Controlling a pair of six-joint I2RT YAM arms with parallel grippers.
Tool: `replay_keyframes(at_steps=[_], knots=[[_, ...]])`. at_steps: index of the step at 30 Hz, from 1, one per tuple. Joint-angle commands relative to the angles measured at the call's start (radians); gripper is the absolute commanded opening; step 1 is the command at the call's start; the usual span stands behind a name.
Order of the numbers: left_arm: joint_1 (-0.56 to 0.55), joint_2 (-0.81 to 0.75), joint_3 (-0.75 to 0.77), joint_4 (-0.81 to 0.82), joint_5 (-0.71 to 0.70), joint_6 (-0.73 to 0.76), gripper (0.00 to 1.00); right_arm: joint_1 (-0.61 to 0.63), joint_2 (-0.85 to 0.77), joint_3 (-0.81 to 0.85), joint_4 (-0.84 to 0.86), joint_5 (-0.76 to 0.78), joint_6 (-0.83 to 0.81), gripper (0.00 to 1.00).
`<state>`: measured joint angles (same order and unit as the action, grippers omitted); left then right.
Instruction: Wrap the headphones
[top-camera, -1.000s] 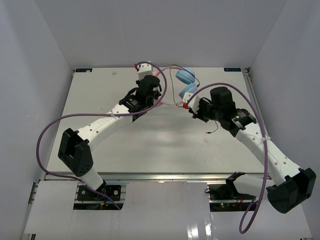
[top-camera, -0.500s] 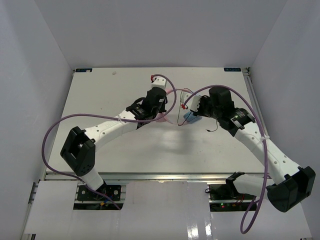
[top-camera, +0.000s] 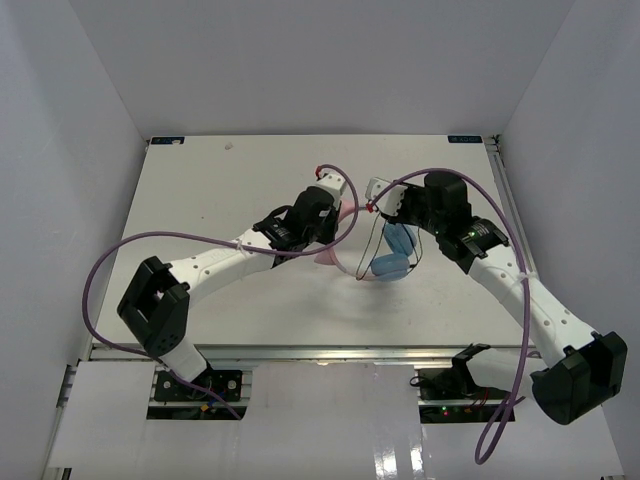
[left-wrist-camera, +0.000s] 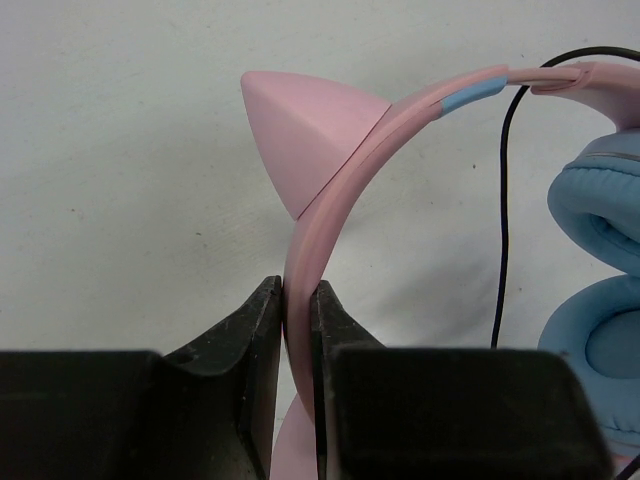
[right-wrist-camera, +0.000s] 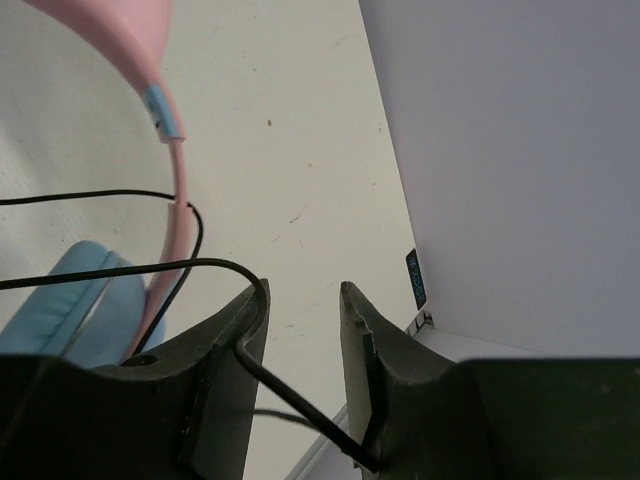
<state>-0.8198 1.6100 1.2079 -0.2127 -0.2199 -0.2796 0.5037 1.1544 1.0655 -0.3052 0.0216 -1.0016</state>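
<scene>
The headphones hang from my left gripper, which is shut on the pink headband just below a cat ear. The two light-blue ear cups hang over the middle of the table; they also show at the right edge of the left wrist view. The thin black cable runs down beside the band. My right gripper is next to the cups. Its jaws stand apart, and the cable loops over the left finger and crosses the gap, not pinched.
The white table is walled by white panels at the back and sides. Its right edge and corner lie close beyond my right gripper. Thick purple robot cables arc over both arms.
My left gripper has carried the headphones from the back of the table toward the middle. My right gripper has stayed close to them, and the ear cups now hang lower and nearer.
</scene>
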Motion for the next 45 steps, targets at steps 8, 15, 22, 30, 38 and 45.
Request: replay_keyframes(at_steps=[8,15,22,30,38,45], knots=[[-0.02,-0.197,-0.067,0.057,0.199,0.028,0.0,-0.141,0.111,0.034,0.125,-0.237,0.129,0.41],[-0.022,-0.252,-0.074,0.069,0.218,0.022,0.0,-0.234,0.175,0.03,0.132,-0.449,0.263,0.41],[-0.022,-0.275,-0.007,-0.01,0.218,0.026,0.0,-0.327,0.197,-0.028,0.154,-0.746,0.339,0.47],[-0.022,-0.3,0.075,-0.131,0.265,0.023,0.0,-0.358,0.274,-0.073,0.169,-1.116,0.379,0.8],[-0.024,-0.291,0.188,-0.19,0.278,-0.003,0.0,-0.345,0.39,-0.113,0.287,-1.291,0.438,0.93],[-0.022,-0.263,0.235,-0.208,0.297,-0.027,0.0,-0.286,0.441,-0.093,0.428,-1.33,0.512,0.95]])
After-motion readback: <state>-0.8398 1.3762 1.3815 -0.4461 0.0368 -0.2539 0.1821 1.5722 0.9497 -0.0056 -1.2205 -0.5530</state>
